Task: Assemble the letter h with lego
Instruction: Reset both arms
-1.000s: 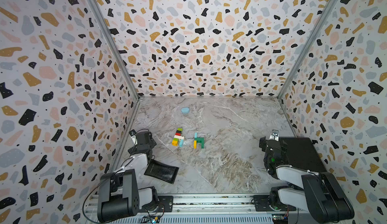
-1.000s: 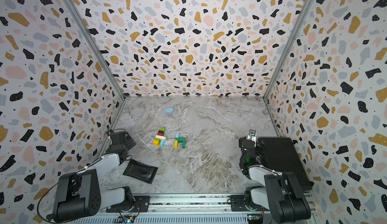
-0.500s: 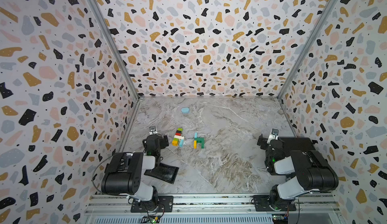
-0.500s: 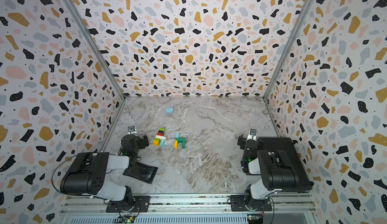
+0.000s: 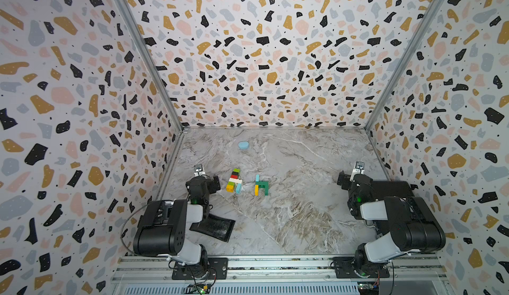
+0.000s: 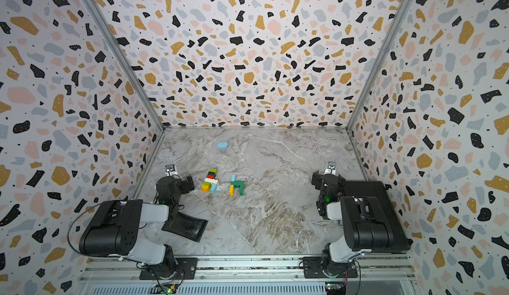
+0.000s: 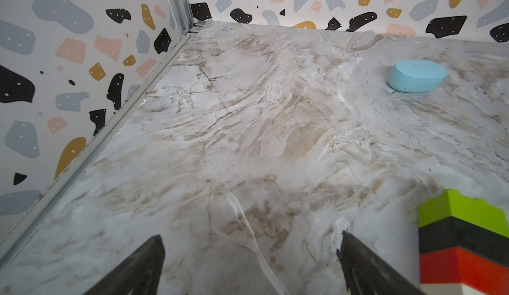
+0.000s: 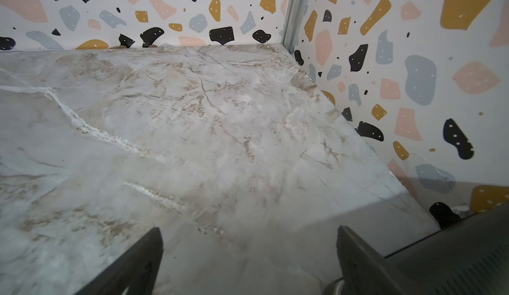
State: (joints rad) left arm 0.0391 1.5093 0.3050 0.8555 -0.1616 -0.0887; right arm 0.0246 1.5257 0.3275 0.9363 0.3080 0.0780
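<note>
Both my left gripper (image 7: 250, 242) and right gripper (image 8: 249, 234) stood wide open, empty. A careless approach risked knocking the multicoloured studded plastic lego stack (image 5: 234, 181) apart.

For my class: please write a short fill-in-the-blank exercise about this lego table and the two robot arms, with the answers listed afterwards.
The jaws of the left gripper and the right gripper both stand ____. In the multicoloured lego row, the black brick lies between the red brick and the ____ one. The smooth oval lump is pale ____.
Missing words: open; lime; blue.
</note>
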